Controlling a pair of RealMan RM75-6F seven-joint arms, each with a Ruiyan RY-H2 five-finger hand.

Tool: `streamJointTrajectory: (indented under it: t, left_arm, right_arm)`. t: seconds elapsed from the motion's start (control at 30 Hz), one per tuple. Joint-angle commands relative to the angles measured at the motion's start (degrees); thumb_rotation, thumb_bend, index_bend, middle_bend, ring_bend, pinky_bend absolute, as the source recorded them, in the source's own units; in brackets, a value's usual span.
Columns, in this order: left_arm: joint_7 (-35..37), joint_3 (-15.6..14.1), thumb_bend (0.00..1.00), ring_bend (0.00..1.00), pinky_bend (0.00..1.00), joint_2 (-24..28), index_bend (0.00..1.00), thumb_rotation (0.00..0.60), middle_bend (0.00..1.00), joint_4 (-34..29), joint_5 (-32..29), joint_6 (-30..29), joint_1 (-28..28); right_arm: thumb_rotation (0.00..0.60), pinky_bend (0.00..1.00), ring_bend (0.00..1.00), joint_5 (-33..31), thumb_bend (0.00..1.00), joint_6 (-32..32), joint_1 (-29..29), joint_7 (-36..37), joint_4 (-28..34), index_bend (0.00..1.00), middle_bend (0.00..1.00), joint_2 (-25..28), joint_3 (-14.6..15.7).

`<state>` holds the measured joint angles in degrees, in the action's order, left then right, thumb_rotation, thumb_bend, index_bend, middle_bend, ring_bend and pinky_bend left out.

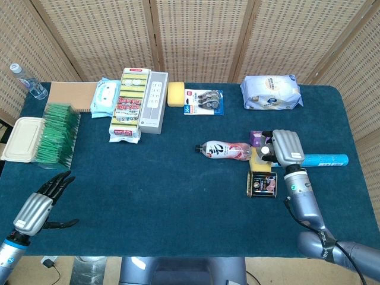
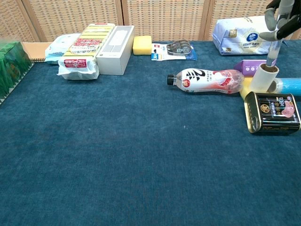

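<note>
My right hand (image 1: 285, 147) hovers over the cluster at the right of the table. In the chest view, my right hand (image 2: 282, 14) grips a clear handle (image 2: 273, 52) that reaches down to the top end of a white roll (image 2: 262, 79). The roll leans on a yellow sponge (image 1: 257, 158), beside a purple box (image 1: 257, 138) and a blue tube (image 1: 325, 160). A dark tin (image 1: 262, 184) lies just in front, and a pink-labelled bottle (image 1: 222, 151) lies to its left. My left hand (image 1: 38, 205) is open near the table's front left corner, holding nothing.
Along the back stand a white wipes pack (image 1: 271, 92), a tape pack (image 1: 203, 101), a yellow sponge block (image 1: 176, 94), a grey box (image 1: 153, 110), sponge packs (image 1: 127, 107) and wipes (image 1: 105, 97). Green packets (image 1: 56, 133), a lidded tray (image 1: 21, 138) and a water bottle (image 1: 27, 81) sit at left.
</note>
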<state>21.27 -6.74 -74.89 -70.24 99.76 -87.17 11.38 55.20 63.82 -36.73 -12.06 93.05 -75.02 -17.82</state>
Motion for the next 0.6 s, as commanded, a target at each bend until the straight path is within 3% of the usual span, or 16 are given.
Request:
streamJointTrajectory:
  t: [0.03,0.6]
  left_arm:
    - [-0.1,-0.05,0.0,0.03,0.15,-0.02,0.01,0.442,0.0,-0.04,0.02,0.1,0.01]
    - [-0.92,0.08,0.0,0.03,0.15,-0.05,0.01,0.442,0.0,-0.68,-0.69,1.68,0.44]
  right_arm:
    - [0.6,1.0,1.0,-0.27,0.47,-0.55,-0.22,0.44,-1.24,0.78,0.96,-0.82,0.09]
    - [0.6,1.0,1.0,-1.33,0.43,-5.43,-2.37,2.41,-11.54,0.78,0.95,-5.57,0.32]
